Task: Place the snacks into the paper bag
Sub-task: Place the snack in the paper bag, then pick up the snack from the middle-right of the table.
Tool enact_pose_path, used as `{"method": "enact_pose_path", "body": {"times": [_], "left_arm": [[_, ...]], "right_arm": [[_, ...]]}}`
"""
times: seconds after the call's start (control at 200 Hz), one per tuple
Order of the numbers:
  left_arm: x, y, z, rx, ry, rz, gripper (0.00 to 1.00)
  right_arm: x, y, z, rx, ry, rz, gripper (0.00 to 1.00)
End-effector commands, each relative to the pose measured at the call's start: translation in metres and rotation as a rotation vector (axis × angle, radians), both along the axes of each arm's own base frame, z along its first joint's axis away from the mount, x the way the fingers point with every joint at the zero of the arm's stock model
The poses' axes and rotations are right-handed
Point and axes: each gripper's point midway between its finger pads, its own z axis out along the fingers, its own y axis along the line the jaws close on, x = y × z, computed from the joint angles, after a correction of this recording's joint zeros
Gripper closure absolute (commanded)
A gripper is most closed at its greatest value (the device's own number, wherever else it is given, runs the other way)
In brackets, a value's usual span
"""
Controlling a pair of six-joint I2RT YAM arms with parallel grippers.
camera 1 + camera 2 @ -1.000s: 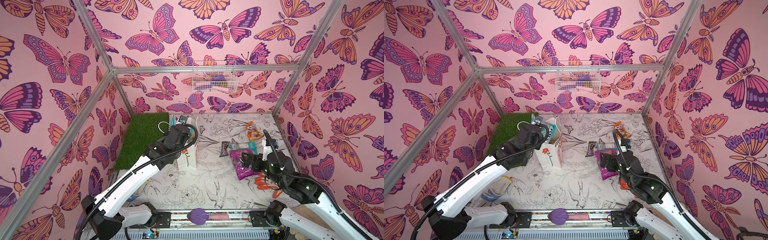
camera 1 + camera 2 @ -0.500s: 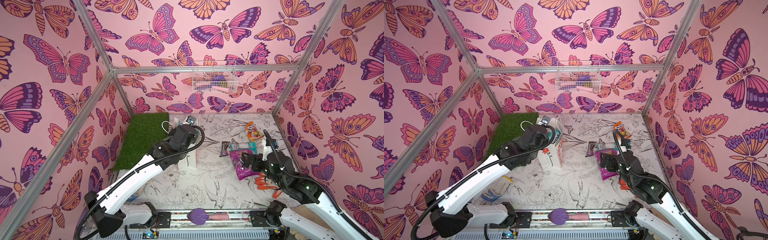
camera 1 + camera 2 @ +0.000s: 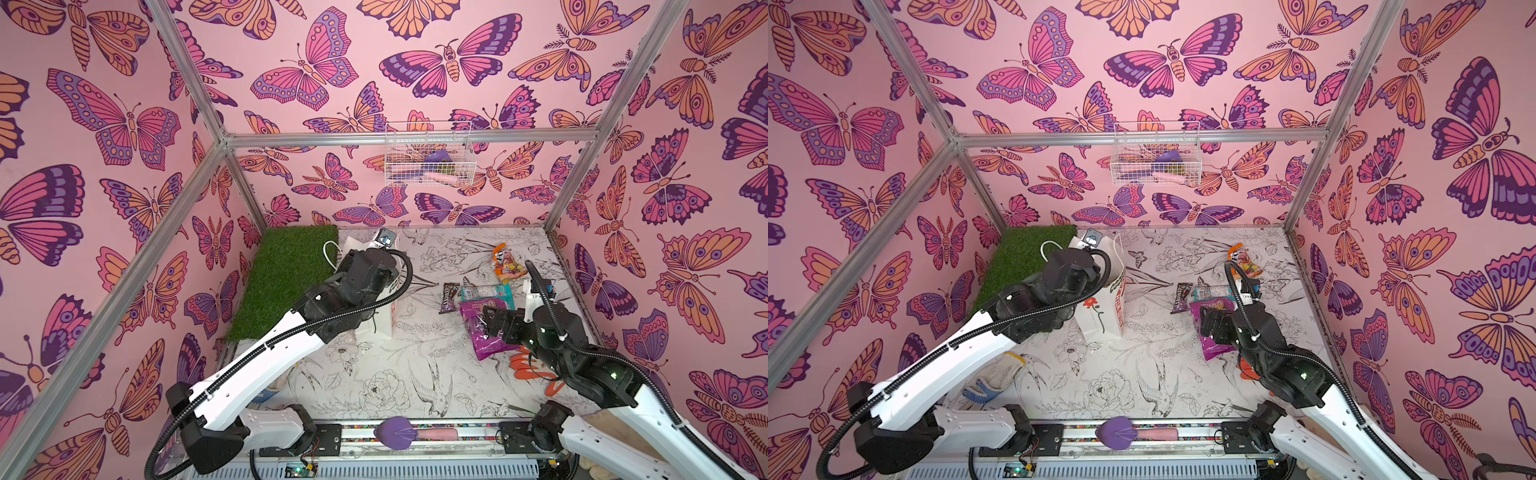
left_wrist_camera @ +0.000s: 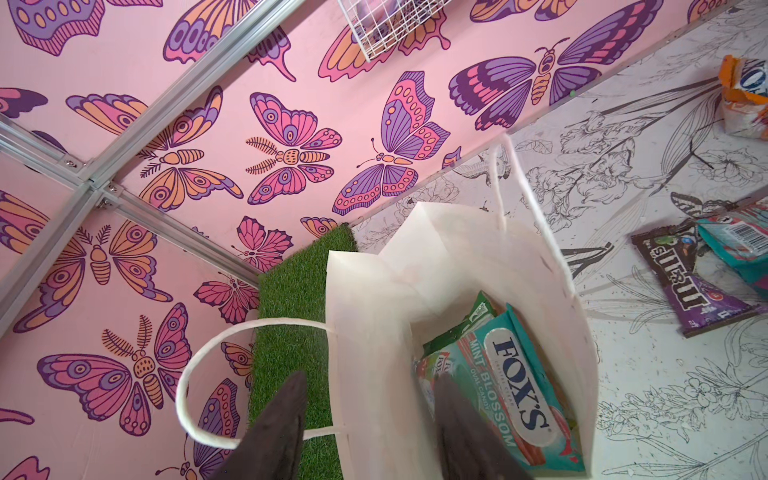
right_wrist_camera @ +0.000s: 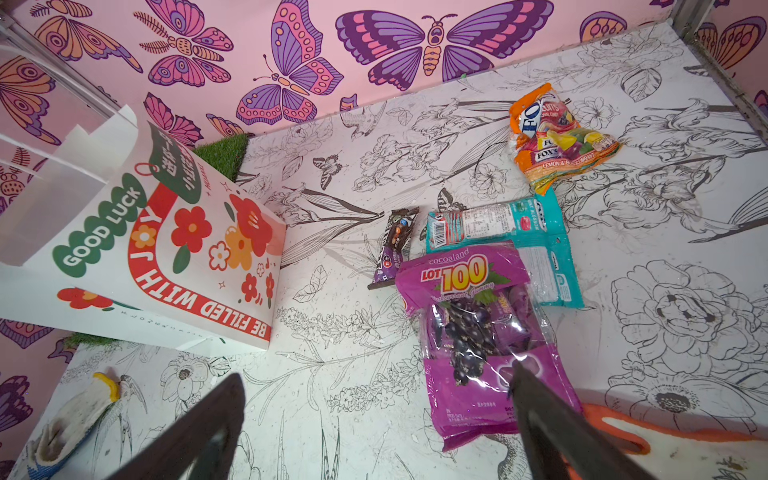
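Left jaws have swung over the paper bag and spread astride its wall; lifting crookedly could topple it; right jaws gape

My left arm hides most of the bag in a top view. Inside, the teal packet covers all but a corner of a green packet. My right arm overlaps the glove.
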Motion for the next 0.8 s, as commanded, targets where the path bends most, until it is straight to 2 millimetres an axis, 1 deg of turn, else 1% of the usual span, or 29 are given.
{"method": "enact_pose_path", "body": {"times": [0.0,0.305,0.641,0.741,0.746,0.761,0.796], "left_arm": [[-0.005,-0.001,0.019,-0.047,-0.041,-0.019,0.48],[-0.009,-0.014,0.02,-0.06,-0.039,-0.063,0.48],[-0.014,-0.044,0.018,-0.098,-0.015,-0.178,0.47],[-0.018,-0.052,0.021,-0.113,-0.015,-0.212,0.46],[-0.015,-0.056,0.015,-0.101,-0.003,-0.213,0.46],[-0.013,-0.061,0.009,-0.09,0.01,-0.218,0.46],[-0.013,-0.066,0.009,-0.091,0.013,-0.229,0.46]], "right_arm": [[-0.001,-0.005,-0.002,-0.002,0.004,-0.018,0.0],[-0.001,-0.006,-0.003,-0.005,0.007,-0.02,0.0],[0.001,-0.005,-0.004,-0.009,0.013,-0.027,0.0],[0.001,-0.007,-0.003,-0.012,0.01,-0.031,0.0],[0.001,-0.007,-0.003,-0.012,0.01,-0.032,0.0],[0.001,-0.007,-0.003,-0.013,0.01,-0.033,0.0],[0.001,-0.008,-0.003,-0.013,0.009,-0.035,0.0]]}}
